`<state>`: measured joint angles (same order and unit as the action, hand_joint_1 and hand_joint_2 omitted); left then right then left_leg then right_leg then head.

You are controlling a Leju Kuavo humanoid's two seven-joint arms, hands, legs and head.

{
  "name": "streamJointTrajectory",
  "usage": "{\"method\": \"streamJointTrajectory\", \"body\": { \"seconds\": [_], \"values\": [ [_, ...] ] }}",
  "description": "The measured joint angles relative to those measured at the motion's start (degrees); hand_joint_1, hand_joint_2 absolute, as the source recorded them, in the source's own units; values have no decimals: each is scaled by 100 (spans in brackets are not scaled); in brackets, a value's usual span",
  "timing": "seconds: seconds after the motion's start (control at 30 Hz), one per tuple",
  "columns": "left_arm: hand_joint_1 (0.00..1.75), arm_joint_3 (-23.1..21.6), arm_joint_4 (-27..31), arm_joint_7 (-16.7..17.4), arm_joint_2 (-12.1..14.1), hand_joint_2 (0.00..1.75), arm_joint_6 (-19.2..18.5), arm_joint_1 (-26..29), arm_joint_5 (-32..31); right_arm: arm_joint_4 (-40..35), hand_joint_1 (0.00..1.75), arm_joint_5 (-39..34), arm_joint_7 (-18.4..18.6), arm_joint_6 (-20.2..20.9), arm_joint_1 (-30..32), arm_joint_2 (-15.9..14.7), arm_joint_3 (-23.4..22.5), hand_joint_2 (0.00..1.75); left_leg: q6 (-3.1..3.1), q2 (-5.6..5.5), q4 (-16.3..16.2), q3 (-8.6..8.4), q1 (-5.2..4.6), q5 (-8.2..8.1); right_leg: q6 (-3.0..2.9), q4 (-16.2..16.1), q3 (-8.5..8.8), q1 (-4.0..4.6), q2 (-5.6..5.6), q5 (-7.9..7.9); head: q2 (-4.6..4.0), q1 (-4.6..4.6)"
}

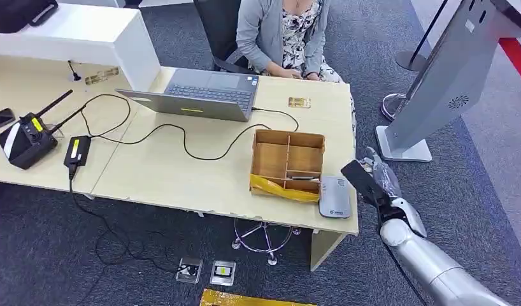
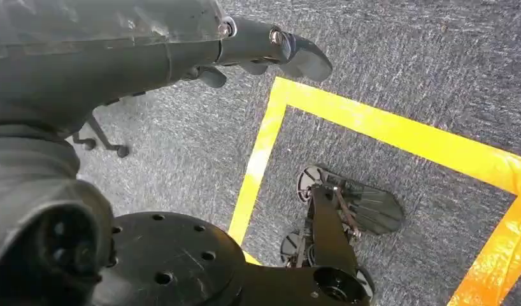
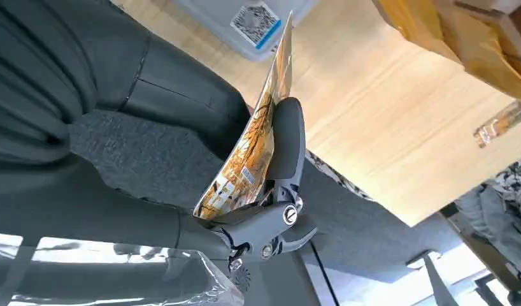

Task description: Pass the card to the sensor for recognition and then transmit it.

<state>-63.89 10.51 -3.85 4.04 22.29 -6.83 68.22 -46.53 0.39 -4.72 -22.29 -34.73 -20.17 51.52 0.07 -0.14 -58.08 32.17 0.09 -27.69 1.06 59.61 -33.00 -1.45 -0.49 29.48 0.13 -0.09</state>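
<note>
My right hand (image 1: 384, 185) pinches a card (image 1: 362, 179) beside the table's right front corner, just right of the grey-white sensor (image 1: 335, 198). Up close, the card (image 3: 250, 150) has an orange and yellow printed face and bends between the thumb (image 3: 287, 137) and the fingers behind it. Its free edge points toward the sensor (image 3: 248, 22), which carries a QR label; the card is near it but not over it. My left hand (image 2: 181, 51) hangs over the carpet holding nothing.
A wooden divided box (image 1: 288, 160) with yellow wrap stands beside the sensor. A second card (image 1: 299, 102) lies near a seated person (image 1: 283, 32). A laptop (image 1: 204, 95), cables and a radio (image 1: 25, 137) occupy the table (image 1: 162, 175). A grey kiosk stand (image 1: 436, 95) rises at right.
</note>
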Motion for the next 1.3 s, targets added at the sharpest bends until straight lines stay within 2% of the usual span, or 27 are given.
{"method": "streamJointTrajectory", "body": {
  "seconds": [0.23, 1.07, 1.3],
  "values": [
    [0, 0, 9, 17, 2, 0, 15, -1, 0, 83, 175, -79, -88, -11, 166, 7, 2, 175, 0, 0, 0, 0, 0, 0, 0, 0, 0, 0, 0, 0, 0, 0],
    [0, -2, 9, 72, 7, 0, 50, 0, 0, 112, 175, -267, -29, -37, 373, 2, 9, 175, 0, 0, 0, -3, 0, 0, 0, 0, 1, 0, 1, 0, 0, 0],
    [0, -2, 11, 81, 7, 0, 63, -1, -2, 133, 175, -385, -140, -107, 462, 2, 15, 175, 0, 3, 0, -4, 0, 0, 0, 0, 2, 0, 4, 0, 0, 0]
  ]
}}
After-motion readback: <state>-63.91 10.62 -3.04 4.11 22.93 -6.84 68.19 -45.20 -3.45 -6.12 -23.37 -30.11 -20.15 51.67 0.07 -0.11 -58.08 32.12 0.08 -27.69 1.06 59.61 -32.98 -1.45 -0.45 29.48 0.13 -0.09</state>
